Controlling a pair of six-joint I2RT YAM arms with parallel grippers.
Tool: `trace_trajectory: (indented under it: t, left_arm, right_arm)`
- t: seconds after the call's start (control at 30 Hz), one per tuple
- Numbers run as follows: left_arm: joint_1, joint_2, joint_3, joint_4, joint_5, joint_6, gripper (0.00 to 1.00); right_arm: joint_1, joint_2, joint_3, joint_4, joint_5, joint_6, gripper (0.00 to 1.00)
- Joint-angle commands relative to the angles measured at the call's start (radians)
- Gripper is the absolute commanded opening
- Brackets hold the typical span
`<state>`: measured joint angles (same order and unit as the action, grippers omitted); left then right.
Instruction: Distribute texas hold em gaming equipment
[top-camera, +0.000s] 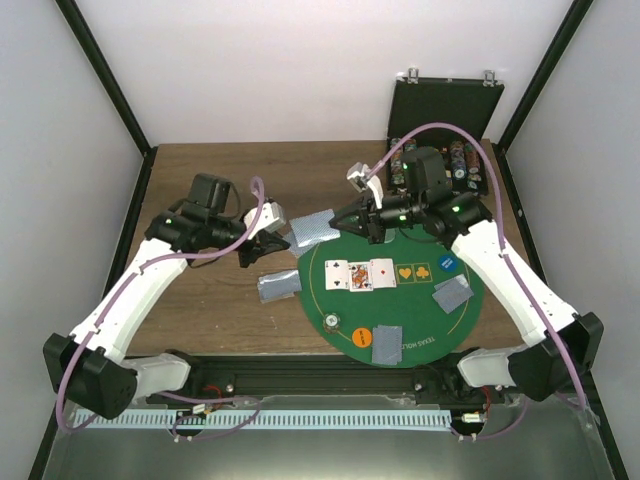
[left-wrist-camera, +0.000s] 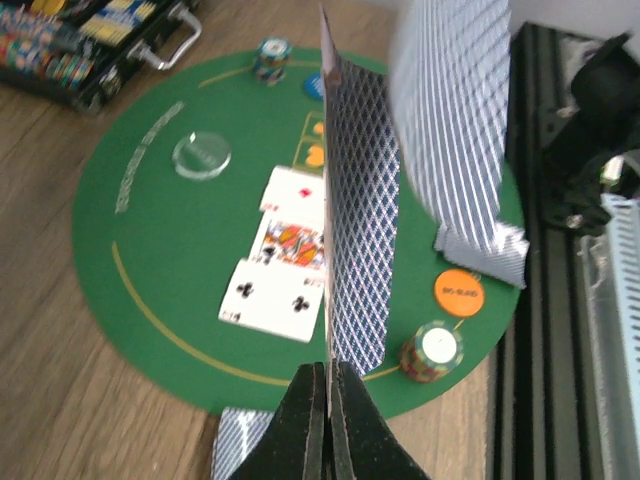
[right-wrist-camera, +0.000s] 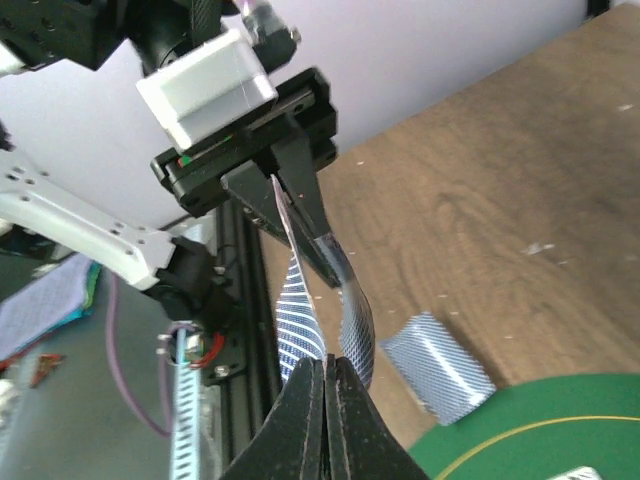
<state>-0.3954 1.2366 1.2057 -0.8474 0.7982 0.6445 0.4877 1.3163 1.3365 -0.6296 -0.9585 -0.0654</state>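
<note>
Cards of this kind are feather-light, thin and springy, with slick faces. They bow readily and can slide out of a pinch. I judge the safest hold to be a short edge, gripped squarely and without any twisting pull.

At the left, a small face-down pile (top-camera: 278, 287) with grey-blue lattice backs lies on the wooden table (top-camera: 200, 180), just off the green felt mat (top-camera: 322, 300). Just beyond it, in the air by the mat's far left edge, the left gripper (left-wrist-camera: 328, 375) is clenched on the bottom edge of the held card (left-wrist-camera: 358, 220), which stands up edge-on from its fingers. A separate card is in the right gripper (right-wrist-camera: 325, 385), whose jaws are likewise pinched tight on it. From the right wrist the left gripper's card curves visibly down to a free end. A second patterned back shows beside it, and the right gripper has that one.

On the mat lie three face-up cards (top-camera: 360, 273), white with pips, a striped chip stack (top-camera: 331, 321), an orange disc (top-camera: 362, 337), further face-down cards (top-camera: 387, 343) and a blue disc (top-camera: 448, 264). The open chip case (top-camera: 440, 150) sits beyond.
</note>
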Motion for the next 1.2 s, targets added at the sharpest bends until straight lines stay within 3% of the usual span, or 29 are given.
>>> trace_trajectory:
  t: [0.0, 0.1, 0.27, 0.47, 0.57, 0.77, 0.93, 1.17]
  left_arm:
    - [0.007, -0.025, -0.043, 0.048, -0.169, -0.076, 0.00]
    - [0.008, -0.031, -0.059, 0.063, -0.328, -0.104, 0.00]
    - [0.009, -0.038, -0.081, 0.094, -0.695, -0.142, 0.00]
    - [0.013, -0.049, -0.076, 0.091, -0.728, -0.162, 0.00]
    - [0.013, -0.050, -0.074, 0.089, -0.713, -0.165, 0.00]
    - [0.013, -0.058, -0.080, 0.085, -0.693, -0.167, 0.00]
    - [0.014, -0.067, -0.079, 0.082, -0.688, -0.167, 0.00]
    - [0.013, -0.077, -0.079, 0.080, -0.675, -0.167, 0.00]
  right_arm:
    - [-0.021, -0.008, 0.090, -0.140, 0.131, -0.134, 0.01]
    - [-0.024, 0.015, 0.143, -0.242, 0.284, -0.208, 0.01]
    - [-0.024, -0.008, 0.163, -0.424, 0.692, -0.455, 0.01]
    - [-0.023, -0.066, -0.104, -0.627, 1.121, -0.719, 0.01]
    - [-0.024, -0.098, -0.236, -0.649, 1.133, -0.769, 0.01]
    - [-0.026, -0.060, -0.322, -0.599, 1.080, -0.848, 0.01]
    - [-0.032, -0.005, -0.428, -0.399, 1.186, -0.939, 0.01]
    - [-0.036, 0.051, -0.525, -0.045, 1.201, -1.106, 0.01]
